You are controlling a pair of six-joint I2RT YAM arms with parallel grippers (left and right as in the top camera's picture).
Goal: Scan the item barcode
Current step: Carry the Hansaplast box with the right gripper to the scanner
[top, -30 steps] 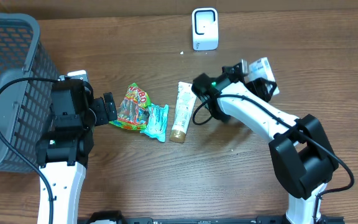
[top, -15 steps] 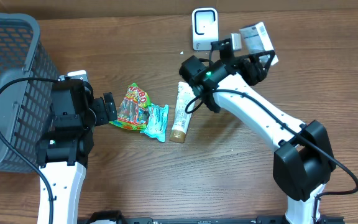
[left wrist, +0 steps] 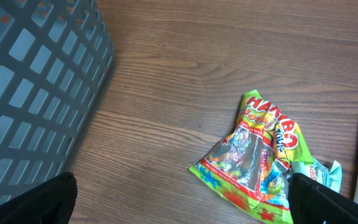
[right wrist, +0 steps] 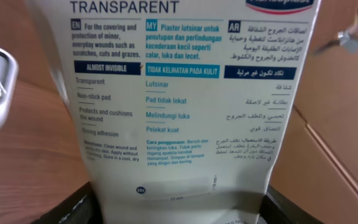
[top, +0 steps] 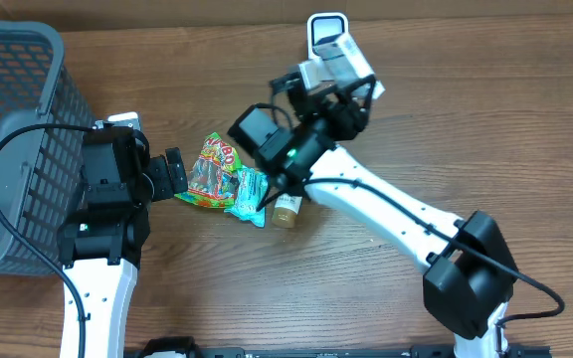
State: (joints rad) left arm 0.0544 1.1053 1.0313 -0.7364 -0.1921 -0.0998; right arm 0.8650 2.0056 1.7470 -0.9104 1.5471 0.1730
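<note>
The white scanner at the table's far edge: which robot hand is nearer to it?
Right. The right hand holds a plaster pack right by the scanner; the left hand sits open, far off by the candy bag.

Soft even light, faint shadows

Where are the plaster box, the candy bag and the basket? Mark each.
plaster box (right wrist: 179, 93), right wrist view, printed back panel.
candy bag (left wrist: 253, 158), left wrist view, middle of wrapper.
basket (top: 18, 70), overhead view, grey mesh side.
</note>
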